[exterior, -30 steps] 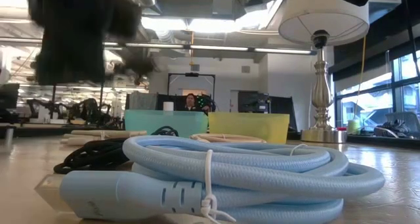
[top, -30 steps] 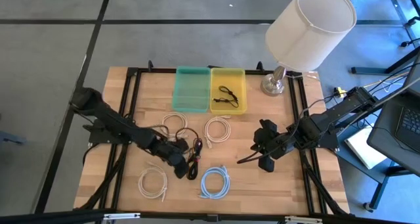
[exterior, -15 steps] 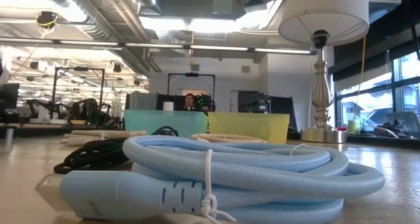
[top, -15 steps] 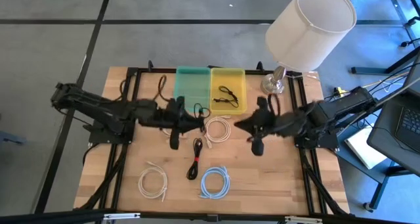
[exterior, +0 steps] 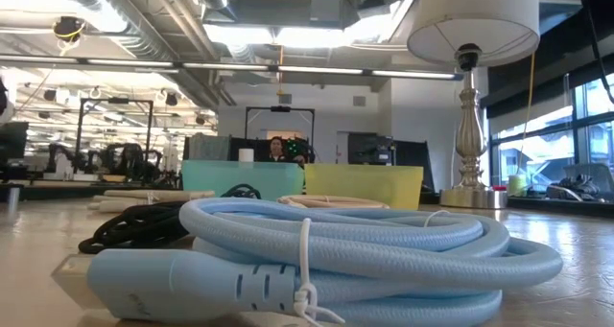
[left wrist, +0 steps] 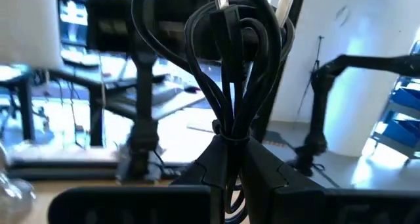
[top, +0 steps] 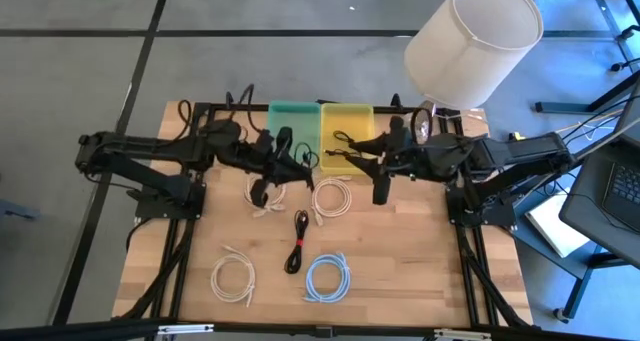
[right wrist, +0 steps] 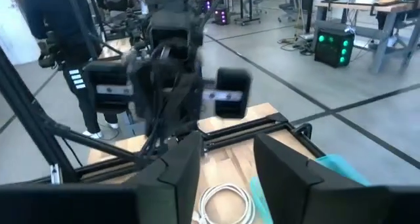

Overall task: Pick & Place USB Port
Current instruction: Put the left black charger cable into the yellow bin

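Left pincer [top: 292,160] now lifted from counter [top: 190,251] middle to green bin [top: 291,134], clamped on black cable [left wrist: 231,66]; handover to right pincer seems next. Right pincer [top: 377,171] empty, fingers apart, risen beside yellow bin [top: 362,141]

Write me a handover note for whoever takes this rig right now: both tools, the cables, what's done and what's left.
Left tool: shut on the held cable, a black bundle, raised at the front edge of the green bin.
Right tool: open, empty, in front of the yellow bin.
Done: one binned cable, black, lies in the yellow bin.
Left: drop the held cable in a bin. On the table wait the loose black cable, the white coils and the blue coil.
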Tool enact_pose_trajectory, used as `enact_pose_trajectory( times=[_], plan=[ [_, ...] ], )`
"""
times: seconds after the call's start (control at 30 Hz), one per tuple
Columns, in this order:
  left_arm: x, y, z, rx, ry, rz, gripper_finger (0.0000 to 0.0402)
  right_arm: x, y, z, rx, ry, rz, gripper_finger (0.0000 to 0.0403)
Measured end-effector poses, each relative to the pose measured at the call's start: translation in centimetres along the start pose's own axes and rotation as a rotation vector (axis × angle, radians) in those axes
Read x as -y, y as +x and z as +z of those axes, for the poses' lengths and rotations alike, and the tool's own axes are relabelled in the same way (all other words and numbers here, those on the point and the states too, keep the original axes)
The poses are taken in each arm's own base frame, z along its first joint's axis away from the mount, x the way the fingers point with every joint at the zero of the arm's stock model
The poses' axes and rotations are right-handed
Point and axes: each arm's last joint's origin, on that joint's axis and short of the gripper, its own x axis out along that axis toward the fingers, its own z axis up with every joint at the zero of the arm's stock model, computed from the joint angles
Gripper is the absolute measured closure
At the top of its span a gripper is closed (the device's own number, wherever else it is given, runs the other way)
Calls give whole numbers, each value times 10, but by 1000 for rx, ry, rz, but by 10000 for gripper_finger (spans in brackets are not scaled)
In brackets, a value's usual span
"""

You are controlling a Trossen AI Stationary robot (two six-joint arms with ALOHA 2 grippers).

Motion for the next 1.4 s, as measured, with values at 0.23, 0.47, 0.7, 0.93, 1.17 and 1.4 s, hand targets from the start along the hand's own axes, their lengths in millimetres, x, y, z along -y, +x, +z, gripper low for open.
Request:
enact_pose_trajectory(
  times=[0.23, 0.47, 0.7, 0.93, 1.17, 1.4],
  plan=[
    [-21, -4, 14, 42, 65, 50, 384, -5, 20, -6, -10, 0, 109, 240],
    [-27, -8, 31, 93, 99, 65, 384, -10, 29, -8, 6, -1, 149, 244],
    [-28, -1, 27, 73, 94, 27, 384, -6, 46, -10, 33, 4, 158, 244],
    [-27, -1, 29, 93, 103, 8, 384, -3, 48, -10, 26, 7, 164, 244],
    [-27, -1, 31, 105, 109, 4, 384, 3, 51, -8, 36, 13, 150, 244],
    [-27, 0, 30, 103, 109, -4, 384, 5, 57, -5, 71, 34, 190, 244]
  ],
)
